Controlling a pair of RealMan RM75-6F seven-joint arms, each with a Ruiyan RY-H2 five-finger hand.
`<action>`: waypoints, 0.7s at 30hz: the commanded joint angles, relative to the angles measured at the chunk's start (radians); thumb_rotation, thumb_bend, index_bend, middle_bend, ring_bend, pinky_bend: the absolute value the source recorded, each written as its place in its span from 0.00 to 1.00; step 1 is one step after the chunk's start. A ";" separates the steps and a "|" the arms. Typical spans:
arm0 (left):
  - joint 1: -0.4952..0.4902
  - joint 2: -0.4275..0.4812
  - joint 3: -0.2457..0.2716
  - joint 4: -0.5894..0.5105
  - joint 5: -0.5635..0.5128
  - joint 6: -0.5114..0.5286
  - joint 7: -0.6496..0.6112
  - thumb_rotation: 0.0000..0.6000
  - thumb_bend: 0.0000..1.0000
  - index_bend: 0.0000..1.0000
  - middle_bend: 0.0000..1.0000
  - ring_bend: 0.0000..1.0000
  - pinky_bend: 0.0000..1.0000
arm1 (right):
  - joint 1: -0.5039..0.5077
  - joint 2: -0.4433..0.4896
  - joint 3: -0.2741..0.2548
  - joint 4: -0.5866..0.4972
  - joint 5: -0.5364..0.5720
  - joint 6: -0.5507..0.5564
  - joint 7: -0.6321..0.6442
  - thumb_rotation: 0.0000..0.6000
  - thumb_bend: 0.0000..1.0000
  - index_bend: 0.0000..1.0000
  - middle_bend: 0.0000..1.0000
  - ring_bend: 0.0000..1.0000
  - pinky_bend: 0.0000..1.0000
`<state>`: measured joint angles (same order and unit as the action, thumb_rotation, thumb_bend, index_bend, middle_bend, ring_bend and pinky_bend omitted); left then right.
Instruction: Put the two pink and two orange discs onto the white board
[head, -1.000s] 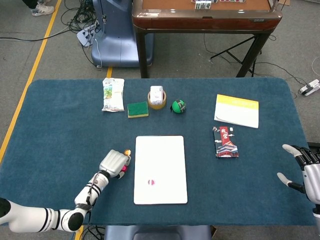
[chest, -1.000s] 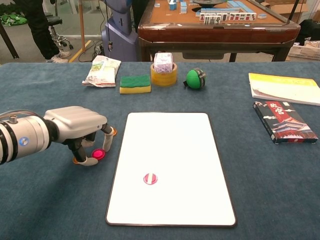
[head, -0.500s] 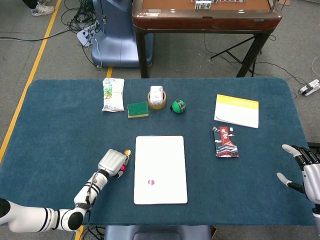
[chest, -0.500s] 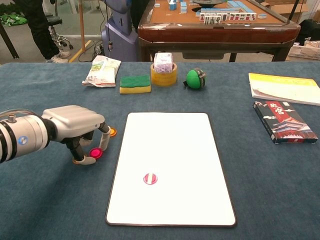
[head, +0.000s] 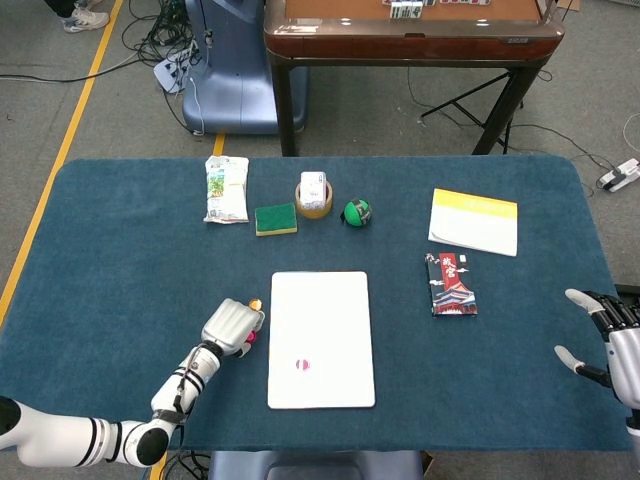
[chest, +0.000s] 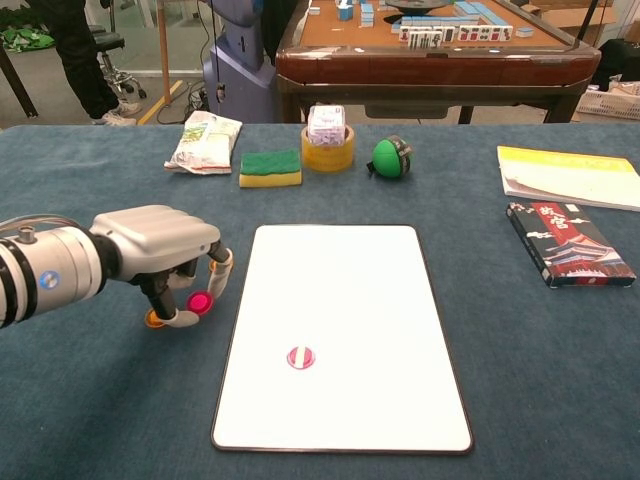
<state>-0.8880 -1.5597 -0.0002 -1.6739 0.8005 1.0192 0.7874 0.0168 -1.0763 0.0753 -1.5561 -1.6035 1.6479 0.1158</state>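
A: Now, left hand (chest: 165, 250)?
B: Pinching one glossy round pink disc (chest: 199, 302), at 9 o'clock of flat white board (chest: 370, 400). One pink disc on board (chest: 300, 357).
A: Right hand (head: 612, 345)?
B: Fingers spread, holding nothing.

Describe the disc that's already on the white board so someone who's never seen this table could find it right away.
Start at the white board lying flat in the middle of the blue table. The disc sits alone on its near left part, pink with a pale band across it. The other discs lie off the board by the left hand; this is the only thing on the white surface.
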 joint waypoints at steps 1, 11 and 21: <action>-0.008 0.007 -0.011 -0.028 0.006 0.005 0.009 1.00 0.30 0.68 1.00 1.00 1.00 | -0.001 0.000 0.000 0.001 -0.001 0.003 0.001 1.00 0.02 0.24 0.29 0.25 0.32; -0.060 -0.006 -0.062 -0.089 -0.019 0.014 0.058 1.00 0.30 0.66 1.00 1.00 1.00 | -0.009 0.001 -0.001 0.005 -0.010 0.023 0.014 1.00 0.02 0.24 0.29 0.25 0.32; -0.101 -0.056 -0.074 -0.093 -0.064 0.021 0.097 1.00 0.30 0.65 1.00 1.00 1.00 | -0.018 0.004 -0.001 0.012 -0.017 0.044 0.035 1.00 0.02 0.24 0.29 0.25 0.32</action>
<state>-0.9870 -1.6130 -0.0742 -1.7669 0.7393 1.0386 0.8833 -0.0010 -1.0728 0.0743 -1.5443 -1.6206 1.6918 0.1502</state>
